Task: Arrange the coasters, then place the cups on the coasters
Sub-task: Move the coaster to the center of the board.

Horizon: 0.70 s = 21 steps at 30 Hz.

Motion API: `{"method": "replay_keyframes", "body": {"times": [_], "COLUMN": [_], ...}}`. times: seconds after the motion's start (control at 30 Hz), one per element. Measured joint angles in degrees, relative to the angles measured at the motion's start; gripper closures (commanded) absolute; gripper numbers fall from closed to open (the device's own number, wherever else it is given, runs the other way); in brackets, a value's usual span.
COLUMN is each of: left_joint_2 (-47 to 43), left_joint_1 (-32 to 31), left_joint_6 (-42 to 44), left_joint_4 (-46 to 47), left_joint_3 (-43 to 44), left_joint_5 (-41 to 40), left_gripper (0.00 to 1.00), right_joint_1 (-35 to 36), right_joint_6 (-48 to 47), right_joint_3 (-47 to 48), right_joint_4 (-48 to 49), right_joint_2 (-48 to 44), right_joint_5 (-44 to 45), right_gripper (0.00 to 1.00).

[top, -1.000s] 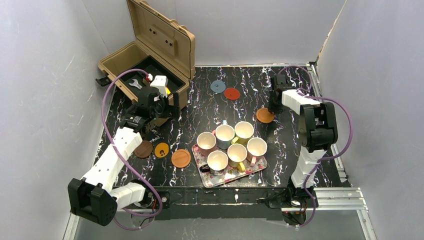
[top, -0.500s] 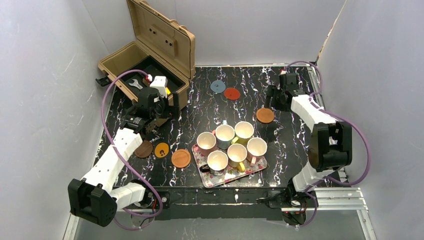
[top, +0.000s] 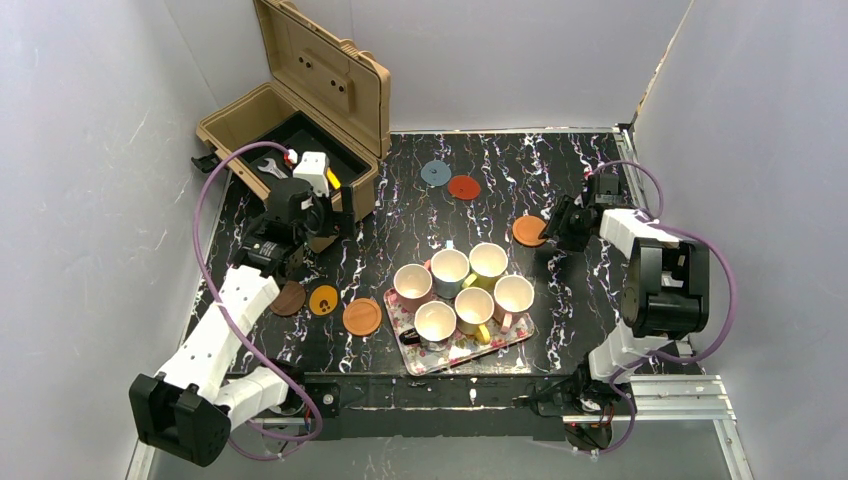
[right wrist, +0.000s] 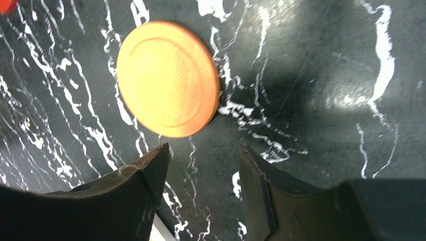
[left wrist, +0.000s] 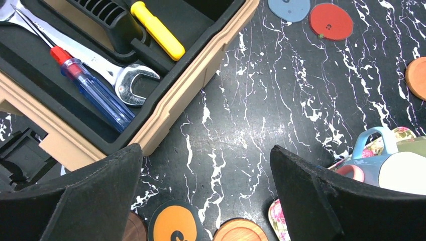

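Right wrist: my right tool (right wrist: 203, 150) stood spread, empty; orange coaster (right wrist: 168, 78) lay flat on counter (right wrist: 311, 60) just beyond it, clear of others, I judged to leave cup room. Also my left tool (left wrist: 205, 150) spread, empty. All cups (top: 474, 303) sat on tray (top: 460, 350).

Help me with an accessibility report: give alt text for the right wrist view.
An orange coaster lies flat on the black, white-veined table, just ahead of the right gripper, whose jaws stand open and empty. A sliver of a red coaster shows at the top left corner.
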Motion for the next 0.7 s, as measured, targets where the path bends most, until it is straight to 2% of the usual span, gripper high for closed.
{"method": "replay_keyframes", "body": {"times": [0.23, 0.7], "left_joint_2": [-0.81, 0.13], "left_joint_1": [0.00, 0.00], "left_joint_6": [0.57, 0.98], "left_joint_4": [0.20, 0.42], "left_joint_3": [-0.07, -0.26], "left_joint_5": [-0.98, -2.21], "left_gripper": [0.04, 0.03], "right_joint_1": [-2.25, 0.09], "right_joint_6": [0.57, 4.57], "right_joint_3": [0.02, 2.40], "right_joint_4": [2.95, 9.31], "right_joint_2": [4.20, 8.72], "right_joint_5": [-1.22, -5.22], "right_gripper": [0.45, 0.51]}}
